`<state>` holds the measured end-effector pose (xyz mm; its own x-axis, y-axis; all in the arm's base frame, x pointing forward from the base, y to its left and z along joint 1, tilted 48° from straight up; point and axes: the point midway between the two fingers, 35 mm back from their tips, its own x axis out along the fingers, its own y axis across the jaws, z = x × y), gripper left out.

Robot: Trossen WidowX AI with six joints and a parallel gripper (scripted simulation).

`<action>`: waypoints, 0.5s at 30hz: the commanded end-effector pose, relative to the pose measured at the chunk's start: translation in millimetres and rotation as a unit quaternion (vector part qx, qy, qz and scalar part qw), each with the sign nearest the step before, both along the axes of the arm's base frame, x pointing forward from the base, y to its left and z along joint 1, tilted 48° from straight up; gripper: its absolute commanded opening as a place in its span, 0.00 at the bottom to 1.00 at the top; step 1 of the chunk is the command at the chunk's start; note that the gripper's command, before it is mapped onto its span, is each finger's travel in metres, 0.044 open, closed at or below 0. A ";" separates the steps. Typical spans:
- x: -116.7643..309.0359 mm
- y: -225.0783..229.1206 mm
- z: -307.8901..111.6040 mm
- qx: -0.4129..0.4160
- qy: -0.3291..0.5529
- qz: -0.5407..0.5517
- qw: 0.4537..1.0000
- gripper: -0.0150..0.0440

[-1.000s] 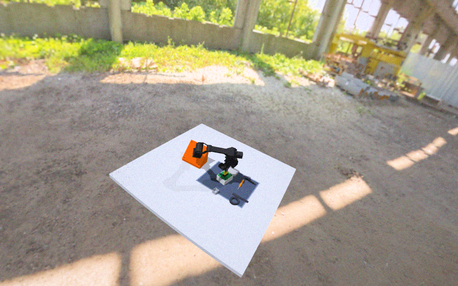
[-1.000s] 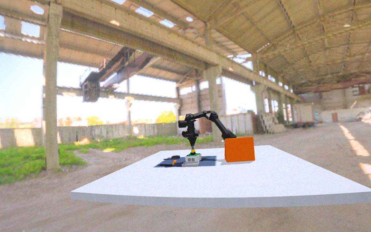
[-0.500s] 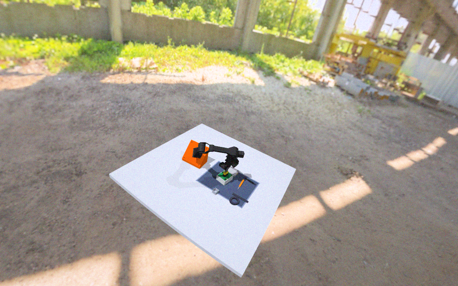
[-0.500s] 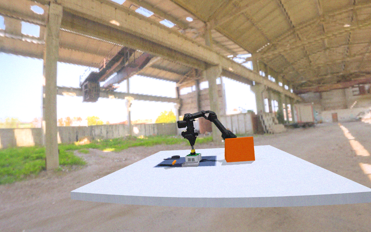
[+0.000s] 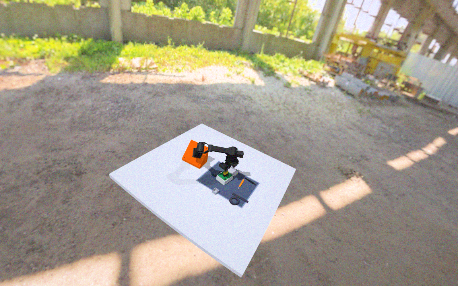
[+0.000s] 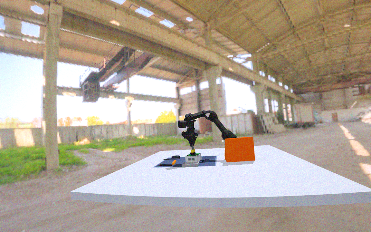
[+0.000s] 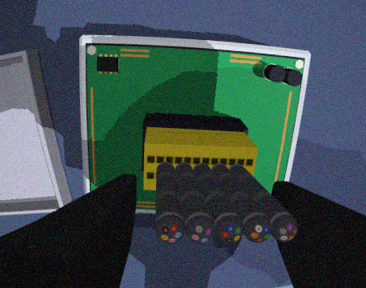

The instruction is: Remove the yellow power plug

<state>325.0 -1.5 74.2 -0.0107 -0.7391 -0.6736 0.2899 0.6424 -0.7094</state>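
Fingers of the tool stand apart, one on each side of the yellow power plug, with a gap at each side in the wrist view. So the tool is not clamped on it. The plug sits in the black socket on the green circuit board, at the middle of the wrist frame. It lies between the fingers and a bit higher in the frame than their tips. Its long side runs left to right, from one finger toward the other. The next grab has to shut along that long side, I think, and then rock the plug, since a straight pull will not work. It could slip if the grip is too high.

I count one plug, one board and one grey tray, which is at the left of the wrist frame, just beside the board. Five cable ends show in the front row. On the tabletop there is one orange block, at the right in the exterior view. The plug is not in the tray yet.
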 end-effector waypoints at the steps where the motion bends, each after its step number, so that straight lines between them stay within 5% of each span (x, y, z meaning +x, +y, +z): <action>1: -0.7 -0.9 -0.7 0.000 0.003 0.000 1.000 0.68; 15: -1.0 -12.7 -11.3 0.000 0.003 0.000 1.000 0.68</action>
